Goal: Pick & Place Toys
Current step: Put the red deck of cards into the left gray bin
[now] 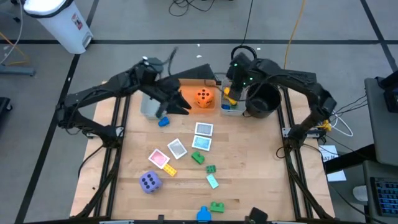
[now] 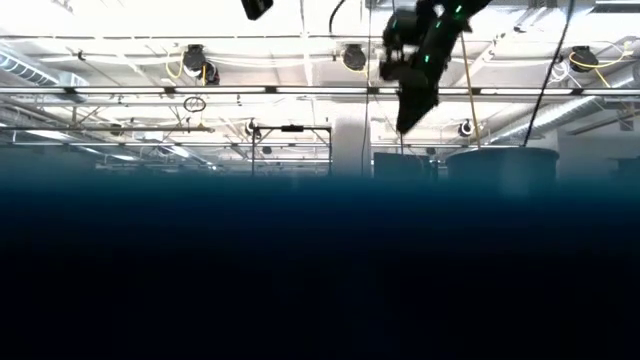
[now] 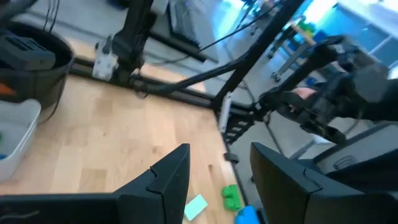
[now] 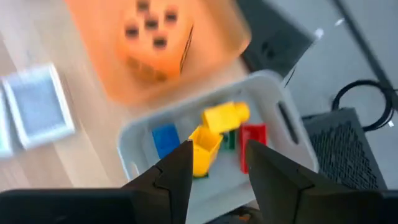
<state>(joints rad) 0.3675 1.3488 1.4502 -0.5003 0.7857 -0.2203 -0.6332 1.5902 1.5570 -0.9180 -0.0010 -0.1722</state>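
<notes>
Yellow bricks (image 4: 214,134) lie in the grey bin (image 4: 283,134) under the right gripper (image 4: 217,165) — jaws open, empty. Left gripper (image 3: 217,177) hovers over the table (image 3: 106,146) — jaws apart, holding nothing.

Bright overhead light (low view half black), right wrist view motion-blurred

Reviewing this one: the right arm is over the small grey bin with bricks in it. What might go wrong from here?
1. The yellow brick sits tilted on the other bricks between the open fingers of the right gripper; it may tumble or catch on them as the arm lifts.
2. The grey bin sits tight against the orange bin and black bowl, so a swing could nudge them.
</notes>
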